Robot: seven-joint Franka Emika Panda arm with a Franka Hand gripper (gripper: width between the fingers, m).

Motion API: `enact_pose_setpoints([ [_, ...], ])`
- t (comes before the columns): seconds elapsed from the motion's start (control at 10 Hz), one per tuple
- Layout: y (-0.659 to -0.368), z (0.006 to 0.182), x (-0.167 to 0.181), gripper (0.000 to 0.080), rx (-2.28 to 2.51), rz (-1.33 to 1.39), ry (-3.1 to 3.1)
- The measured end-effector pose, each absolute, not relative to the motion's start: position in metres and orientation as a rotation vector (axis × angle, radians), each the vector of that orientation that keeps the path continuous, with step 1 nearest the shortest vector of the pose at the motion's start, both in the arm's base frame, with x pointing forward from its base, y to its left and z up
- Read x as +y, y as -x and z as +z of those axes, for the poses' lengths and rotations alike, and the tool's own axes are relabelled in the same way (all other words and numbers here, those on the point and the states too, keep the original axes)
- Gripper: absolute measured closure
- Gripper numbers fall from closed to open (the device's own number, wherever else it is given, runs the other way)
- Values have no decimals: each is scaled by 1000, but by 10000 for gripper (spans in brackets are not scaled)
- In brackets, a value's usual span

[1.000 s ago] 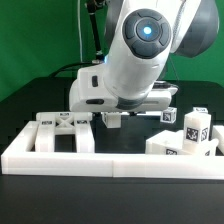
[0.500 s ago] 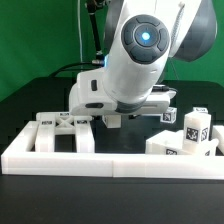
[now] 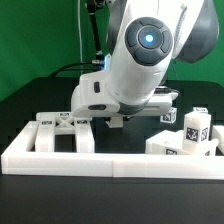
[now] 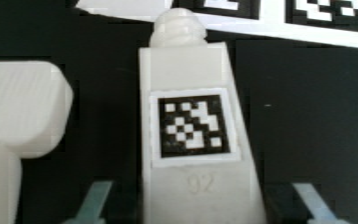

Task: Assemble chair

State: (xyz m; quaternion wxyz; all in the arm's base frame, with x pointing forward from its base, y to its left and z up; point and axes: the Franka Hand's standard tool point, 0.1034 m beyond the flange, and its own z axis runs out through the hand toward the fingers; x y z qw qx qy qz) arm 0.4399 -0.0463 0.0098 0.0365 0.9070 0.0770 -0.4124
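Watching the exterior view, I see the arm has settled slightly downward over the last second, while the gripper (image 3: 113, 121) has stayed low over the table (image 3: 25, 105). I read that as a grasp of a part, not a lift.

The wrist view backs this up. A long white leg (image 4: 194, 90) lies flat on the table, running straight between the fingers (image 4: 101, 200). The jaws have closed in, with dark table showing on each side of the leg, and it is most likely gripped.

Room is tight on one side. A rounded part (image 4: 19, 110) lies just beside the leg, close to one finger's path. On the other side I see only bare table. A flat sheet of printed tags lies just past the leg's threaded end.

In the exterior view the frame (image 3: 60, 133) is near the gripper on that view's left. The blocks (image 3: 196, 124) stand well apart on its right, and the rail (image 3: 110, 162) closes off the front.
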Motion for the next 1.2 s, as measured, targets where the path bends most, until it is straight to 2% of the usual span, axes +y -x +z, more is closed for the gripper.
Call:
enact_pose_setpoints([
  [0.2, -441, 10, -47, 509, 235, -1265, -2787],
  [0.4, -449, 21, -46, 509, 237, -1264, -2790],
  [0.6, -458, 48, -45, 509, 229, -1276, -2797],
  [0.8, -473, 98, -47, 509, 199, -1277, -2816],
  [1.1, -482, 95, -50, 508, 204, -1191, -2848],
  [1.2, -490, 96, -50, 508, 214, -1063, -2894],
])
